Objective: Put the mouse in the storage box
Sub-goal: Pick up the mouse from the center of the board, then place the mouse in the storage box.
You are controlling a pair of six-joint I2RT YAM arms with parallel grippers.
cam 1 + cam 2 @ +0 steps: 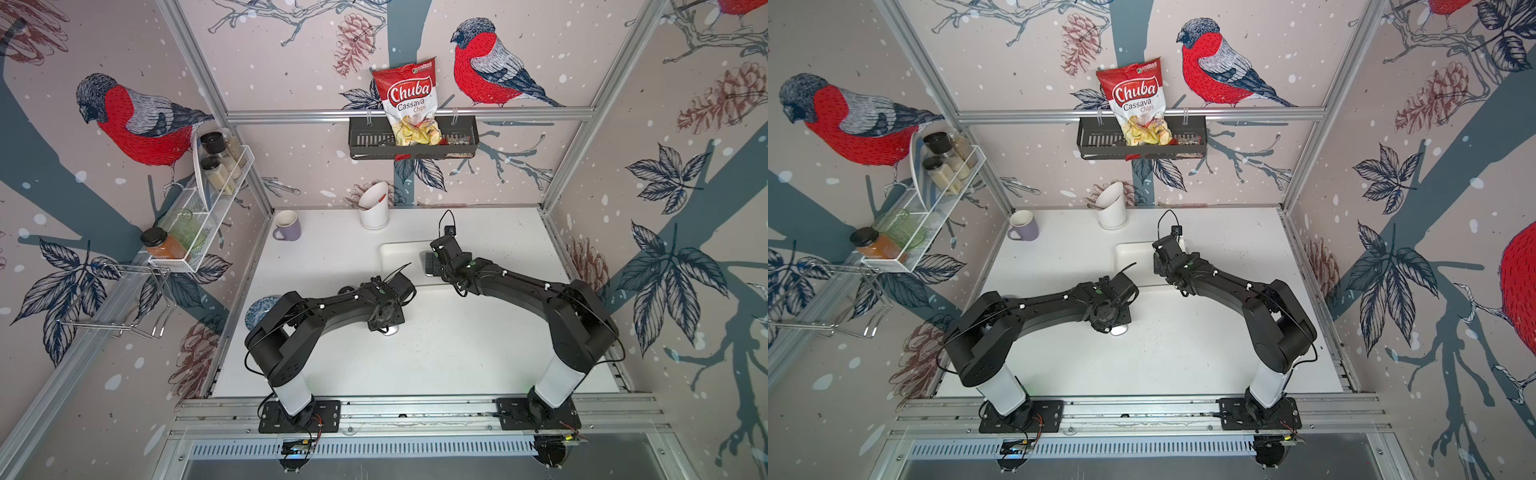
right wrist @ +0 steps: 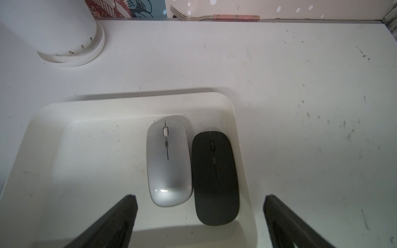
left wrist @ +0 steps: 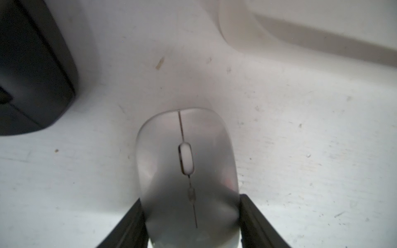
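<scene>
A silver mouse [image 3: 161,154] lies on the white table, and my left gripper [image 3: 192,197] is closing on its rear sides, a finger at each. In both top views only its edge [image 1: 389,331] [image 1: 1119,331] peeks out under the left gripper [image 1: 386,322]. The storage box [image 2: 133,101] [image 1: 399,251] is a shallow white tray just behind; its corner [image 3: 268,30] shows in the left wrist view. Inside it a second silver mouse [image 2: 168,161] and a black mouse [image 2: 214,178] lie side by side. My right gripper [image 2: 200,199] [image 1: 432,264] hangs open above them, holding nothing.
A dark rounded object [image 3: 32,75] lies close beside the mouse between my left fingers. A purple mug [image 1: 286,226] and a white utensil holder [image 1: 374,208] stand at the back. A blue patterned dish [image 1: 262,309] sits under the left arm. A fork [image 2: 214,17] lies along the back wall.
</scene>
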